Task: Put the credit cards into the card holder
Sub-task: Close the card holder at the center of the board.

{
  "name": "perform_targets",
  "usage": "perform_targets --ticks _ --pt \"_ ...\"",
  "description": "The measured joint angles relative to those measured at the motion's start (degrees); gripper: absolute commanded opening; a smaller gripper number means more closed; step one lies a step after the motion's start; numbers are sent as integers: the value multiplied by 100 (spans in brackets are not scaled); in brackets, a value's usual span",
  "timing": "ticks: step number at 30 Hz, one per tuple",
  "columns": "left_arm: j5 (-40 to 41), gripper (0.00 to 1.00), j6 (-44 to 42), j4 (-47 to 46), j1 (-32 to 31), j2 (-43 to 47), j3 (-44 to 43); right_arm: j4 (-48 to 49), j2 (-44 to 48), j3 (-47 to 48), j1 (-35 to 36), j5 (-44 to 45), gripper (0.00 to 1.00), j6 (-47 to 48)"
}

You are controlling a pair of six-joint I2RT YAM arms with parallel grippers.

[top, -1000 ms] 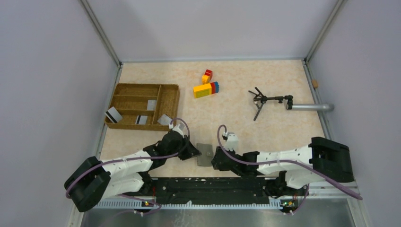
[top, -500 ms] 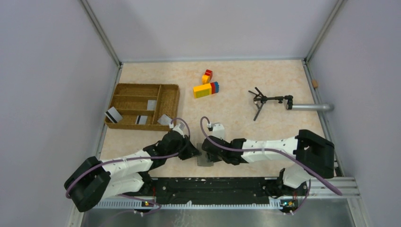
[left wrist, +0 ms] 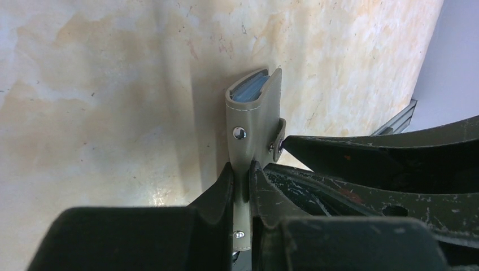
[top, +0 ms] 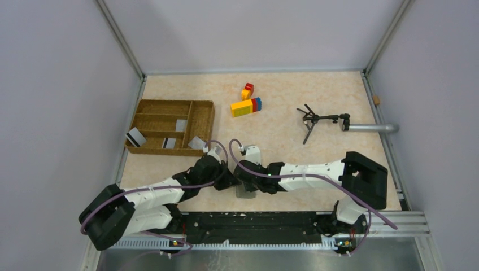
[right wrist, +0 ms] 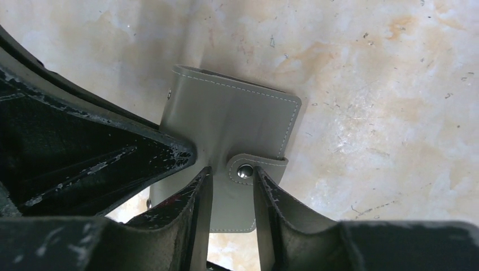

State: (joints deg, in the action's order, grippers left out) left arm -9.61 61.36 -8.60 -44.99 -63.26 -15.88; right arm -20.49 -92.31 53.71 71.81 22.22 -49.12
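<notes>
Top view, cards: four credit cards (top: 181,125) counted, all in or leaning on the wicker tray (top: 148,105) at the left, well apart from the card holder.
Top view, card holder: one card holder (top: 244,192) on the tabletop (top: 316,152) near the front edge, mostly hidden under the two meeting arms.
Left wrist view, grip: the left pincer (left wrist: 242,182) is clamped on the card holder's edge, so it is tilted, broad face up, with its blue-grey lining showing at the far end.
Right wrist view, grip: the right pincer (right wrist: 230,176) has its jaws narrowly parted to either side of the snap tab (right wrist: 255,167), gripping nothing visible.
Handling, card holder: probably light, soft and floppy. It is best pinned at one edge while the tab is pulled.
Handling, cards: likely thin, stiff and slick, best taken by a raised edge.
</notes>
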Motion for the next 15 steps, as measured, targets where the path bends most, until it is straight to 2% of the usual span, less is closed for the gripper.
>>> perform_targets --ticks 12,15 --pt "0 0 0 0 0 -2 -2 -282 -90 85 0 109 18 7" --pt "0 0 0 0 0 -2 -2 -269 -101 85 0 127 22 7"
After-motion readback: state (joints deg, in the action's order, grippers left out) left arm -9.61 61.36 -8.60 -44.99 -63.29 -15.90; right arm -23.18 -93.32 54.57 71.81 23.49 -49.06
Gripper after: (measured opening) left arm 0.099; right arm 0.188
